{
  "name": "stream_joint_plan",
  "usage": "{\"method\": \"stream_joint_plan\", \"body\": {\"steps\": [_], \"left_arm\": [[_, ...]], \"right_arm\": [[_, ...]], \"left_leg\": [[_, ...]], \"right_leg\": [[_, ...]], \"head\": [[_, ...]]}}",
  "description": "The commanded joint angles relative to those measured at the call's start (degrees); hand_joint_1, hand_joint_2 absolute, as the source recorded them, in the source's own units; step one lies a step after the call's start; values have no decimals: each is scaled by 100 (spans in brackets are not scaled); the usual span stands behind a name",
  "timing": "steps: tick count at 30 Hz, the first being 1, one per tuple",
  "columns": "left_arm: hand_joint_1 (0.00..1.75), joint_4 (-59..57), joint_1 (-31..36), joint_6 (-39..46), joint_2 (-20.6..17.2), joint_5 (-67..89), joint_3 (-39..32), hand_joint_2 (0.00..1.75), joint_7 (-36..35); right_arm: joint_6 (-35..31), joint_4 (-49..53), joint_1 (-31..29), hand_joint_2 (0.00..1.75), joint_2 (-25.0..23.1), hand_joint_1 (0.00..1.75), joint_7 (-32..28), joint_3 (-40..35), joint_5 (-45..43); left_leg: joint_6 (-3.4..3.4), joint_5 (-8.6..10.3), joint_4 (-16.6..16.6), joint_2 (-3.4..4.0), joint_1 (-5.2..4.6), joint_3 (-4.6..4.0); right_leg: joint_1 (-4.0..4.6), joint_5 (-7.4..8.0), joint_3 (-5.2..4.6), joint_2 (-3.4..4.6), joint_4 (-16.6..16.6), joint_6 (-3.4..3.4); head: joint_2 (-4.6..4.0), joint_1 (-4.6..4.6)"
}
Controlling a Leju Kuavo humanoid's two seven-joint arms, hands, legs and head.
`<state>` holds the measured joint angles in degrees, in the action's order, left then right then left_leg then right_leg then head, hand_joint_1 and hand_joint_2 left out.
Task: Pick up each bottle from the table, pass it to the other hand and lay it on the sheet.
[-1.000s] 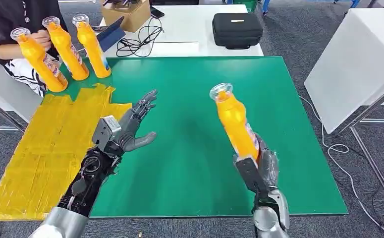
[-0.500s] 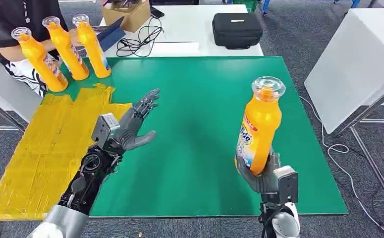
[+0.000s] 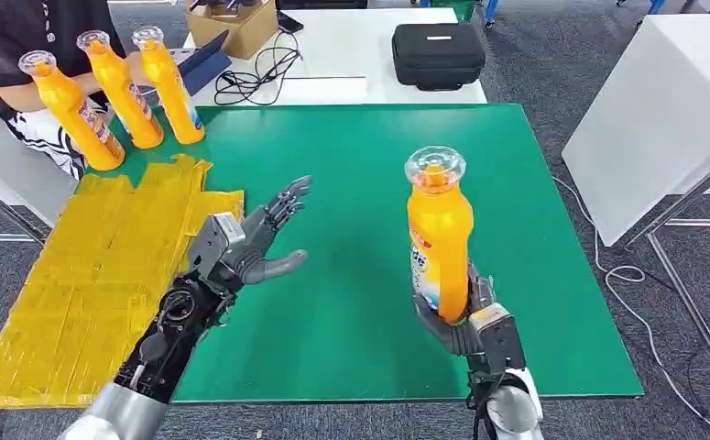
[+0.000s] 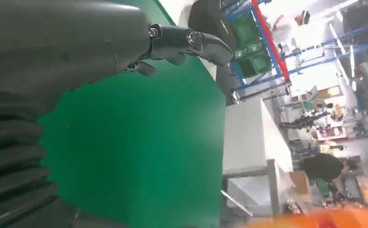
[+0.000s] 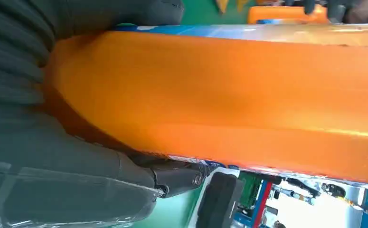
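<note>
My right hand [image 3: 465,323] grips an orange bottle [image 3: 438,236] by its lower end and holds it nearly upright above the green mat [image 3: 369,165], clear cap on top. Up close, the right wrist view shows the orange bottle [image 5: 229,99] wrapped by the hand [image 5: 44,133]. My left hand [image 3: 259,240] hovers over the mat near its left side, fingers spread and pointing toward the bottle, palm empty; the left wrist view shows this hand [image 4: 53,52] over bare green. Three more orange bottles [image 3: 113,87] stand at the mat's far left corner. The yellow sheet [image 3: 94,266] lies on the left part of the mat.
A person in dark clothes [image 3: 21,37] sits behind the three bottles at the far left. Beyond the mat, a white table carries a black case [image 3: 438,55], cables [image 3: 259,73] and a cardboard box [image 3: 236,23]. A white table [image 3: 662,101] stands to the right.
The right hand swung the bottle from leaning left to nearly upright, then carried it left toward the left hand. The left hand moved slightly right.
</note>
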<state>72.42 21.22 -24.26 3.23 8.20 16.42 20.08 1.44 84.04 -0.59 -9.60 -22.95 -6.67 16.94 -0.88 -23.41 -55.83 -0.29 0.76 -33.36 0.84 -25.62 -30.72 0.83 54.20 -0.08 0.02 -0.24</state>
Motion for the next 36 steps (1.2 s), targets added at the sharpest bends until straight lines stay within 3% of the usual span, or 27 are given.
{"method": "stream_joint_plan", "body": {"steps": [1, 5, 17, 27, 36], "left_arm": [[0, 634, -198, 59, -193, 44, 624, 175, -149], [0, 583, -156, 69, -222, 34, 638, 175, -152], [0, 1539, -642, 541, -338, 254, 1382, 175, -119], [0, 1385, -547, 777, -313, -15, 1531, 175, -119], [0, 1445, -635, 873, -319, -138, 1427, 175, -204]], "right_arm": [[-235, -370, -392, 175, 82, 175, 59, -266, 165], [-252, -373, -384, 175, 98, 175, 60, -274, 166], [-1324, -688, -761, 175, 137, 175, 372, -912, 1202], [-1369, -1620, -1087, 175, -50, 175, 470, -2177, 1638], [-1257, -1882, -1169, 175, -143, 175, 500, -2785, 1760]], "left_leg": [[-1, -8, 3, 4, -4, 16], [0, -3, 4, 4, -2, 5], [-1, -12, 4, 20, -5, 16], [2, -6, 7, 15, 0, 8], [2, -6, 5, 9, 2, 6]], "right_leg": [[-5, -7, 16, -3, -3, 11], [-2, -2, 6, -2, -4, 6], [-5, -6, 11, 11, -4, 11], [0, -3, 5, 7, -6, 6], [2, -5, 5, 2, -6, 7]], "head": [[0, 2], [0, 2], [0, 0], [0, 2], [0, 2]]}}
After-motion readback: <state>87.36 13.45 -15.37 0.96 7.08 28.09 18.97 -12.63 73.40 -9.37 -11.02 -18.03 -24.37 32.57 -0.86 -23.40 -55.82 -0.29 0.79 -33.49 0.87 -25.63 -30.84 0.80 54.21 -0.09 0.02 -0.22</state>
